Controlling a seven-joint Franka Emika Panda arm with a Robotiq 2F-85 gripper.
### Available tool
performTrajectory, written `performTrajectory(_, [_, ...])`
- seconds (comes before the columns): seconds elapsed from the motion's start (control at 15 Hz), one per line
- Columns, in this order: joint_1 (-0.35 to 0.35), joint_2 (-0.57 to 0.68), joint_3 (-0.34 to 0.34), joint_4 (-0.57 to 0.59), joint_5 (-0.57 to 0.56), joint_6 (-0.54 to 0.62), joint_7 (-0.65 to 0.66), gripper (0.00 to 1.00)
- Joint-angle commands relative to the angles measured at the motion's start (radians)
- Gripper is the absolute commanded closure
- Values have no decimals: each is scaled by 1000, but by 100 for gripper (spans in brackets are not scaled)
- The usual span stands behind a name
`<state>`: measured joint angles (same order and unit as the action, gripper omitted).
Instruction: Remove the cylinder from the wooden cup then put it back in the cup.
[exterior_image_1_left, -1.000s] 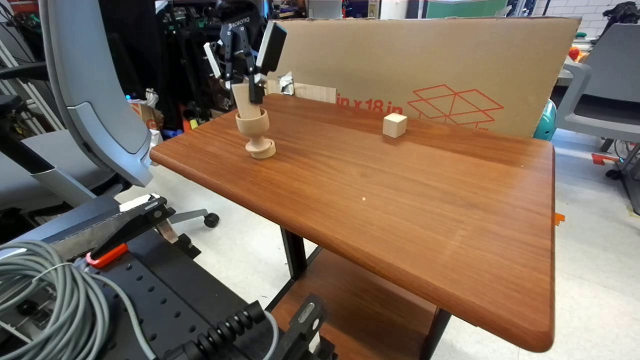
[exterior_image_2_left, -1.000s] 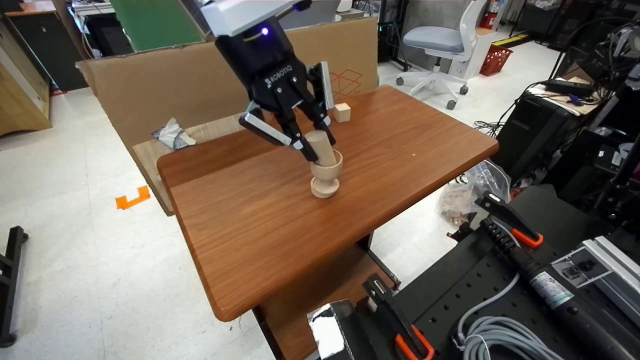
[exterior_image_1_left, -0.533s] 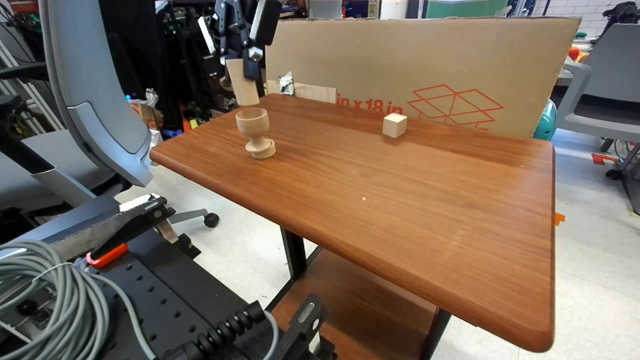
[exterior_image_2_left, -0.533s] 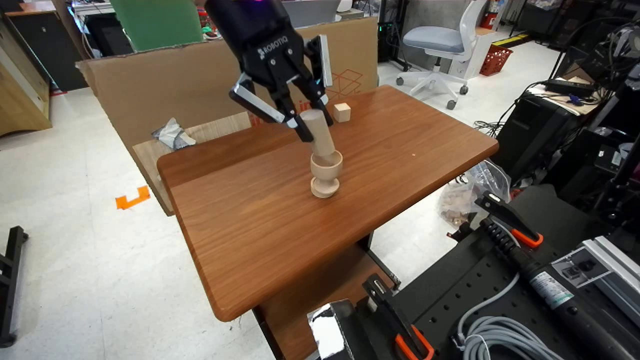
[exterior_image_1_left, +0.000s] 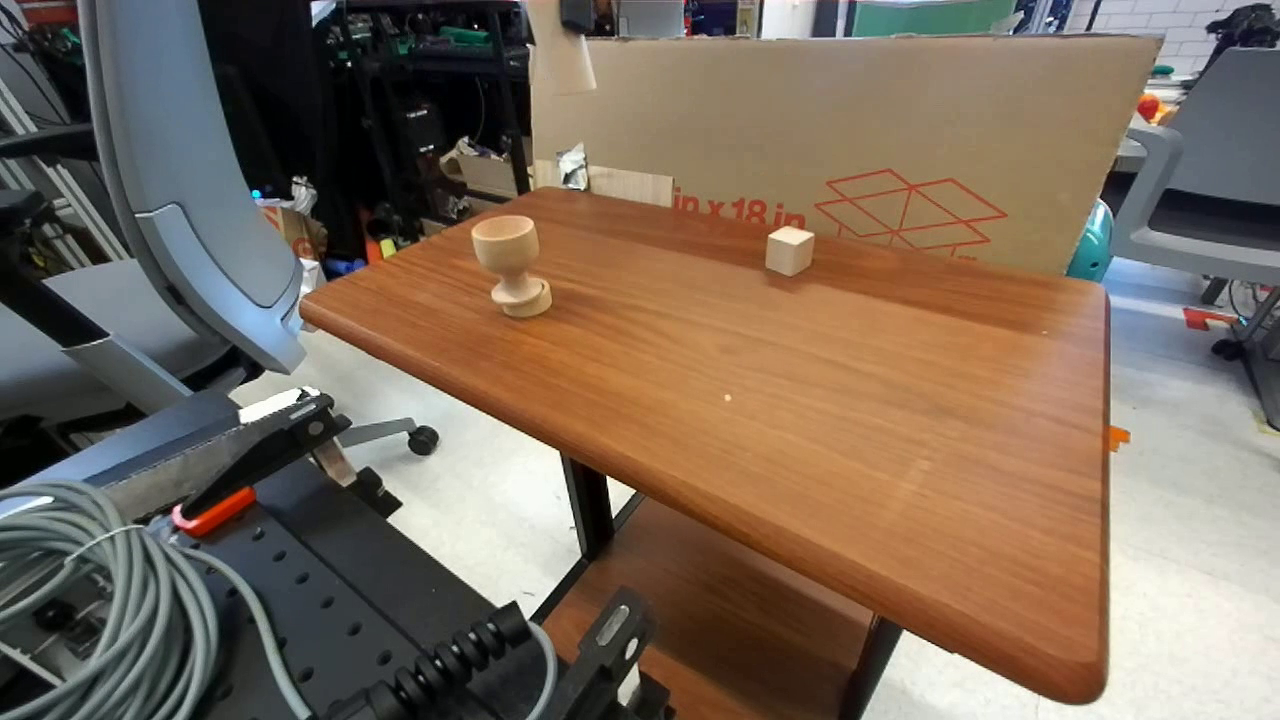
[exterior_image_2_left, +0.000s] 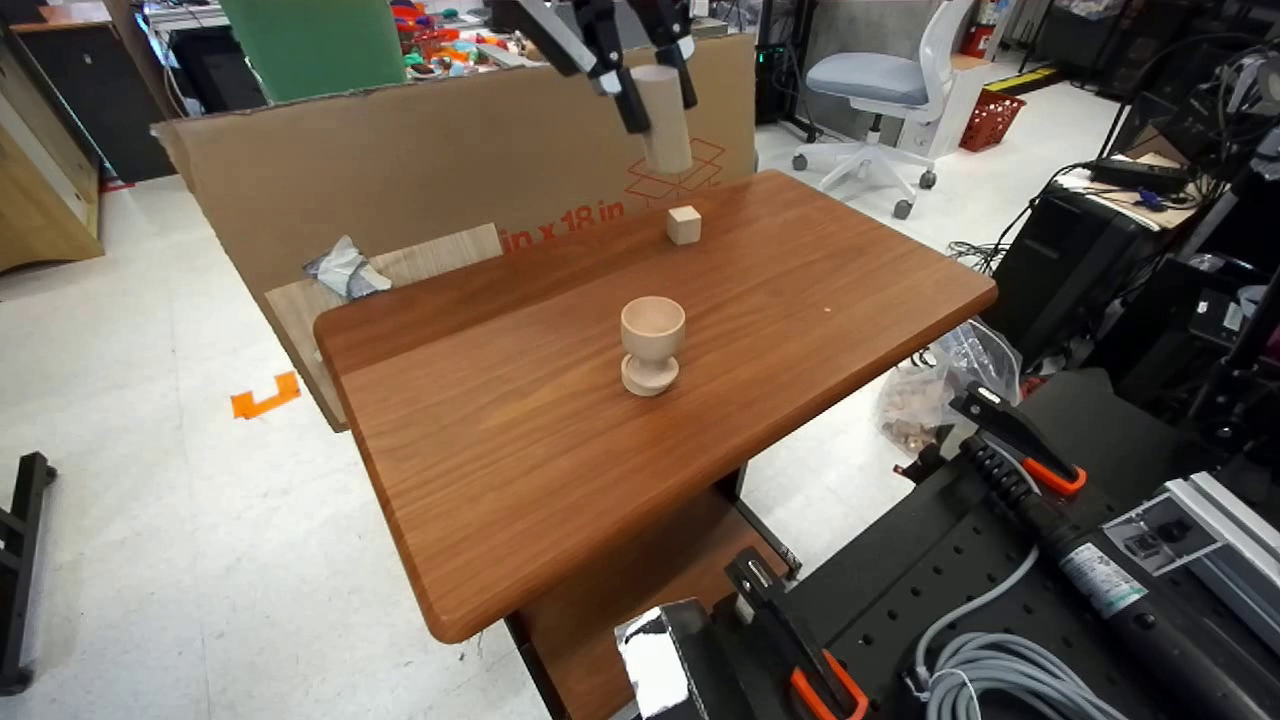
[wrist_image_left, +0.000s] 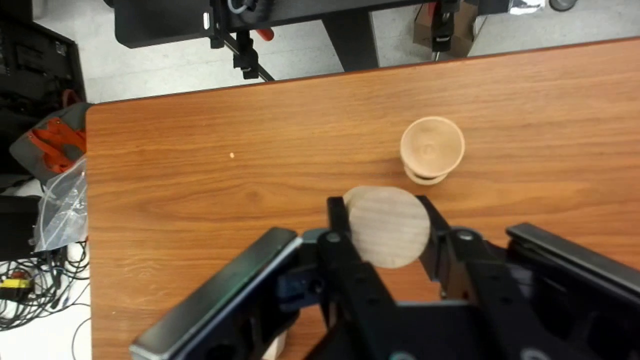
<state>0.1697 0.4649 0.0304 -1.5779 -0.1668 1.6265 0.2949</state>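
The counter (exterior_image_2_left: 500, 430) spreads below the end effector (exterior_image_2_left: 661, 105). The cup (exterior_image_2_left: 652, 345) stands upright on the counter. The cylinder (wrist_image_left: 390, 229) — gripped by the end effector, slightly tilted — hangs in the air, well apart from the cup. The block (exterior_image_1_left: 789, 251) rests on the counter, well apart from the cup.

Cup (exterior_image_2_left: 652, 342) on table (exterior_image_2_left: 480, 420), block (exterior_image_2_left: 684, 226) behind — cylinder (exterior_image_2_left: 667, 140) above, in pincer (exterior_image_2_left: 662, 104).

A wheeled chair (exterior_image_2_left: 868, 80) stands on pale flooring (exterior_image_2_left: 130, 540).
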Motion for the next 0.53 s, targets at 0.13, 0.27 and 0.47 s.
performTrajectory(0.13, [-64,88,-52,102,24,54,42,90])
performTrajectory(0.27, [-75,136,-60,126,27,75,49,90])
performTrajectory(0.47, [-82,216,-59,163,49,76,41,90])
